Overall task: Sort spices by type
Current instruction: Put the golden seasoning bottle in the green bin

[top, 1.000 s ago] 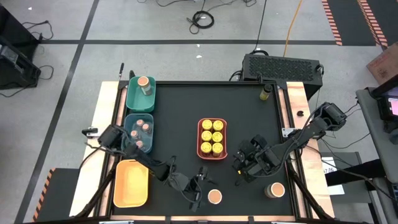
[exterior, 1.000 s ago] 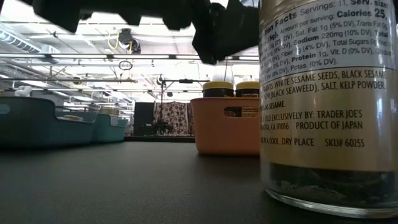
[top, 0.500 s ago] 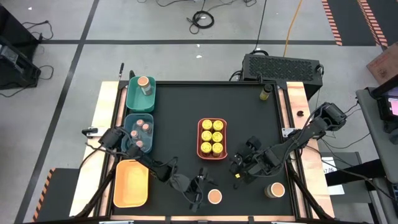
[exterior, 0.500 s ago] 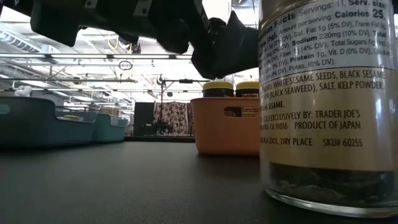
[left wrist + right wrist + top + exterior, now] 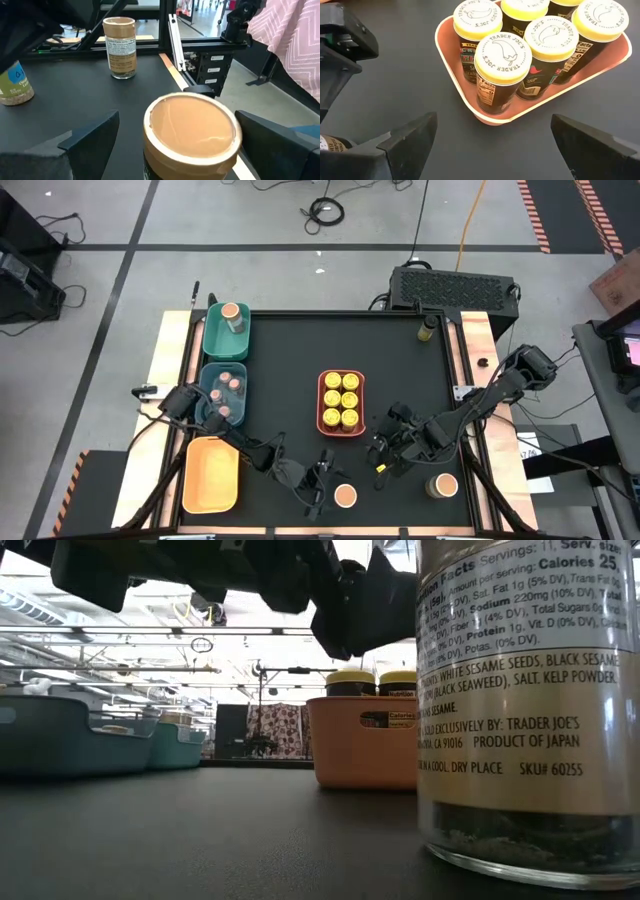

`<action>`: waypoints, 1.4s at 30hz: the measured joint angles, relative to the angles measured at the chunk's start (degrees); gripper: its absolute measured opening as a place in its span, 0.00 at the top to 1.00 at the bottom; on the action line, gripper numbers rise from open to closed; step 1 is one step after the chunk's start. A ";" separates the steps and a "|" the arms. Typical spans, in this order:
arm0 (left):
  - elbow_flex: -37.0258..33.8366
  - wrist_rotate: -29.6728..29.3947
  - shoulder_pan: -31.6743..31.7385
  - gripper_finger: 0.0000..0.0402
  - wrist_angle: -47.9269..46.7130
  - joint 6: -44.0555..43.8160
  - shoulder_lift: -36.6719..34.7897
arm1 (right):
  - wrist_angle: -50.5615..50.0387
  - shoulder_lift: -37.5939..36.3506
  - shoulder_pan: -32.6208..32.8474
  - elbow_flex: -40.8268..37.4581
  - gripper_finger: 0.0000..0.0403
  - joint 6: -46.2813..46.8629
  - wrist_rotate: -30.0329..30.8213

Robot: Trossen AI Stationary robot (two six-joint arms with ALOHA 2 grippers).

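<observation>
The coral tray holds 6 yellow-lidded jars. Beside it, the right gripper stands spread; the left gripper, spread, straddles a tan-lidded jar.

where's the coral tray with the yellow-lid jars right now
In the high view the coral tray sits near the table's middle, holding six yellow-lid jars, with the right hand just to its right.
</observation>
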 joint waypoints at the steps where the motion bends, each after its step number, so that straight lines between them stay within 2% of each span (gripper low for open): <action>1: 0.00 -0.02 0.00 0.01 0.16 0.00 0.00 | 0.00 0.00 0.00 0.00 0.05 0.17 -0.02; 9: 0.00 0.12 0.00 0.01 -0.37 -0.07 0.00 | 0.46 0.00 0.00 0.00 0.05 0.33 -0.12; 14: 0.00 3.22 -0.08 0.02 -0.58 -0.13 0.00 | 0.46 0.00 0.00 0.00 0.05 0.34 -0.13; 23: 0.00 3.23 -0.13 0.02 -0.68 -0.13 0.00 | 0.59 0.00 0.00 0.00 0.05 0.20 -0.12; 34: 0.00 3.16 -0.13 0.16 -0.70 -0.13 0.00 | 0.90 0.00 0.00 0.00 0.05 -0.06 -0.12; 42: 0.00 3.04 -0.09 0.18 -0.75 -0.15 0.00 | 0.87 0.00 0.00 0.00 0.05 -0.52 -0.11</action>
